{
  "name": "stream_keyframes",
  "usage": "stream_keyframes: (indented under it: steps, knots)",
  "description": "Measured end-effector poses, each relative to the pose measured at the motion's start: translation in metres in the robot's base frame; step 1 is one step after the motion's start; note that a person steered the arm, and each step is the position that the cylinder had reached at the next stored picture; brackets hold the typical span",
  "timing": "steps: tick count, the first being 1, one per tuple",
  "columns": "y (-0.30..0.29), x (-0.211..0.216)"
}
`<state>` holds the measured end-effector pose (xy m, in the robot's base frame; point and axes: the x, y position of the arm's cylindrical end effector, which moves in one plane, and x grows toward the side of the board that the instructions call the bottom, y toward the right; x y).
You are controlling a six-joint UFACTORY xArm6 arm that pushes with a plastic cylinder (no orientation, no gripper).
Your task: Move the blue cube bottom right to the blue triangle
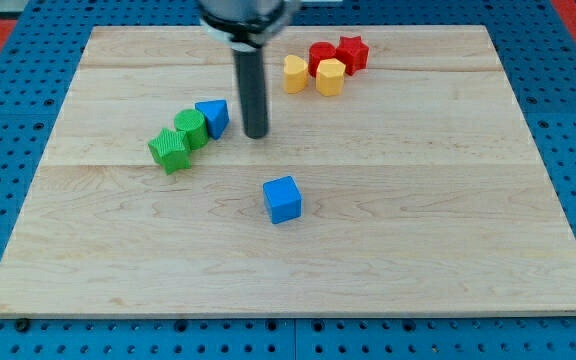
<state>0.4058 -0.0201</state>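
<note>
bright, even light falls from above, with only small soft shadows hugging the blocks and my tip (256,134). the wooden board (418,230) shows no harsh glare. focus is sharp except the arm's blurred upper end.

No readable txt, labels or nos. anywhere.

Blue cube (282,199), blue triangle (213,117), two green blocks (180,140), yellow pair (313,75), red pair (338,55), pale wooden board (418,230).
</note>
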Motion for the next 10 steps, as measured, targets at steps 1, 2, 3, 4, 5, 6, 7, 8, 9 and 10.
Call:
stream_keyframes:
  steps: [1,2,3,4,5,6,7,8,9,10]
  knots:
    - [0.069,0.027]
    - [0.113,0.059]
    - [0.107,0.119]
    - [0.035,0.117]
    - [-0.026,0.093]
    - [-0.065,0.070]
    - [-0.040,0.058]
    - [-0.001,0.058]
    - [0.040,0.058]
    - [0.071,0.057]
